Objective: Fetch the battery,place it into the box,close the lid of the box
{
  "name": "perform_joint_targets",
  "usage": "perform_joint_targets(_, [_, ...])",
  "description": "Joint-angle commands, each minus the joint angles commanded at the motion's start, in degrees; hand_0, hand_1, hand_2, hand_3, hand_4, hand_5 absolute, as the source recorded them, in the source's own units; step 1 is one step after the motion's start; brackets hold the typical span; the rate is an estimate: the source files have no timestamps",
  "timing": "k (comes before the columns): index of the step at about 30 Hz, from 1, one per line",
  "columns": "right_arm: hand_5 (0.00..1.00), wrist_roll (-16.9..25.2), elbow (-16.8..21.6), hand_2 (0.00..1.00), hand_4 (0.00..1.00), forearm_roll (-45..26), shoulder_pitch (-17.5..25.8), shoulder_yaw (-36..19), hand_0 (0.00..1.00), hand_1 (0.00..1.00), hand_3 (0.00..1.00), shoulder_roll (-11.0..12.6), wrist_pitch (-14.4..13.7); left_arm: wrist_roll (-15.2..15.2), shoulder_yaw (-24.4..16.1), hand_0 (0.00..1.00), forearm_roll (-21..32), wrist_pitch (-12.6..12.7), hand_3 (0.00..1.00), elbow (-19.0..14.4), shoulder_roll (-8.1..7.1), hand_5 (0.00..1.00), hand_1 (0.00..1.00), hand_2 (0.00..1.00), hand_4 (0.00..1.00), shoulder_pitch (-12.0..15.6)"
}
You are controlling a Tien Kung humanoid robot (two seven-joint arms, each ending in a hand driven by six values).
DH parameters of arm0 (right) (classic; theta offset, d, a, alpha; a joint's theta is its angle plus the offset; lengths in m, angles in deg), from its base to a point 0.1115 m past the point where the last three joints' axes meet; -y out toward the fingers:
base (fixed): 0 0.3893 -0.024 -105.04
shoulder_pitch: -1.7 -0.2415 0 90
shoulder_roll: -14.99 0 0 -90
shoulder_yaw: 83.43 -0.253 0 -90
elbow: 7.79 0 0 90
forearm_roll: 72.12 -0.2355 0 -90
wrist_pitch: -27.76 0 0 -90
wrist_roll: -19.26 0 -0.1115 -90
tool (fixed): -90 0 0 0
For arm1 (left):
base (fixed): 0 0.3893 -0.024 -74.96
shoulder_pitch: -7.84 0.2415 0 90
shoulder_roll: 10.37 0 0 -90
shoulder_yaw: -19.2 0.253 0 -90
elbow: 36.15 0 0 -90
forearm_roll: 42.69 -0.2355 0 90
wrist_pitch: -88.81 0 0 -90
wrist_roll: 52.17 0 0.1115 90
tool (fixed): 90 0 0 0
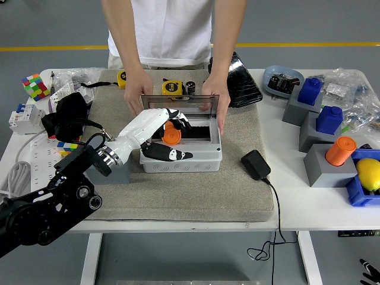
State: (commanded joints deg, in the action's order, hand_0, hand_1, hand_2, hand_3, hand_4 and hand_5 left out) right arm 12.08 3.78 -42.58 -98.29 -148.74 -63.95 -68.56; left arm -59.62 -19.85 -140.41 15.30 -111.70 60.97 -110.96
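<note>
A grey box (181, 159) stands on the beige mat (196, 190). Its smoky clear lid (190, 102) is raised, and a person's hands (216, 102) hold it at both side edges. An orange round battery (172, 136) lies inside the box at the left. My left hand (172, 138), white with black fingertips, reaches in from the left. Its fingers (180, 120) are spread loosely above the battery, and its thumb lies along the box's front rim. Only a sliver of my right hand (369, 270) shows at the bottom right corner.
A yellow tape measure (172, 87) and a black pouch (242, 82) lie behind the box. To its right is a black adapter (256, 164) with a cable. Grey blocks with blue and orange parts (332, 154) stand at the right, and a colour cube (35, 86) at the far left.
</note>
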Motion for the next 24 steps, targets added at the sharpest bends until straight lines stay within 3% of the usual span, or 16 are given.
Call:
perform_joint_targets(4, [0.447,0.03,-0.02,0.657,0.950,-0.08,0.10,0.19,0.660,0.664,0.546,0.01,0.02,-0.42,-0.51,0.275,0.24,0.83,0.553,-0.58,-0.46,0.366,0.465,0.521,0.998,0.16])
perform_joint_targets(5, [0.447,0.01,-0.07,0.657,0.950,-0.13,0.08,0.30,0.660,0.664,0.546,-0.02,0.08,-0.17,-0.28,0.275,0.19,0.69,0.553,-0.04,-0.40,0.366,0.465,0.521,0.998,-0.12])
perform_joint_targets(6, [0.447,0.01,-0.11,0.657,0.950,-0.18,0.06,0.31,0.661,0.664,0.545,-0.06,0.10,0.01,0.00,0.338,0.18,0.54,0.561,0.45,-0.32,0.370,0.495,0.527,0.998,-0.31])
perform_joint_targets(11, [0.447,0.07,-0.04,0.657,0.950,-0.25,-0.03,0.24,0.661,0.664,0.545,-0.08,0.02,-0.88,1.34,0.338,0.95,0.89,0.561,2.49,0.26,0.370,0.495,0.527,0.998,-0.86])
perform_joint_targets(12, [0.446,0.08,-0.02,0.656,0.950,-0.25,-0.03,0.22,0.661,0.664,0.546,-0.08,0.00,-1.00,1.52,0.495,1.04,0.95,0.564,2.89,0.37,0.373,0.521,0.534,0.998,-0.97])
perform_joint_targets(23, [0.447,0.06,-0.06,0.656,0.949,-0.42,0.12,0.39,0.661,0.663,0.545,-0.13,0.05,-2.24,1.24,0.506,1.41,2.01,0.568,4.15,0.85,0.372,0.527,0.536,0.998,-1.86])
perform_joint_targets(24, [0.446,0.07,-0.06,0.656,0.949,-0.43,0.12,0.41,0.661,0.663,0.546,-0.13,0.04,-2.47,1.22,0.574,1.44,2.19,0.572,4.31,0.99,0.377,0.537,0.543,0.998,-2.02])
